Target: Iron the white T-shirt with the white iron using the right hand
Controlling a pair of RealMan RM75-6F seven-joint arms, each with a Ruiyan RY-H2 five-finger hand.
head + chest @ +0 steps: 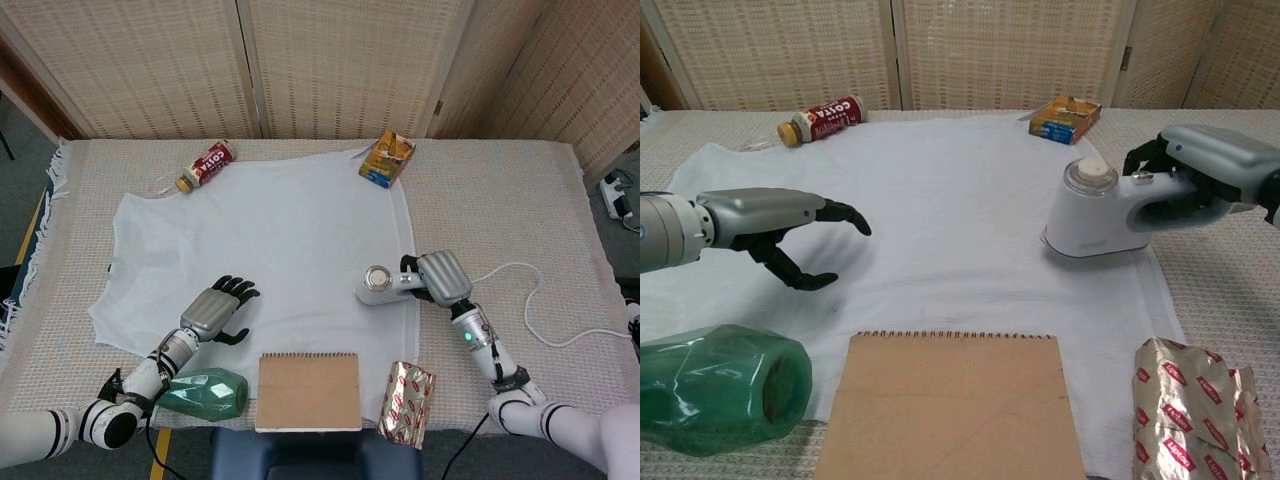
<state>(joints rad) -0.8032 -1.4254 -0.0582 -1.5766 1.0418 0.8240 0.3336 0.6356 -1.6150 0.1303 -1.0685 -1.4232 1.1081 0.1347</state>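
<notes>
The white T-shirt [270,240] [940,200] lies spread flat across the woven table cover. The white iron [385,286] [1095,215] is held just above the shirt's right edge. My right hand [443,277] [1210,165] grips the iron's handle from the right side. My left hand [215,311] [775,225] hovers over the shirt's lower left part, fingers apart and curved, holding nothing.
A brown spiral notebook [309,390] [952,405] lies at the front edge, a green glass bottle [203,393] [715,385] to its left, a foil snack bag [407,403] [1195,410] to its right. A red bottle [205,165] and an orange box [388,158] sit at the back. The iron's white cord [540,310] trails right.
</notes>
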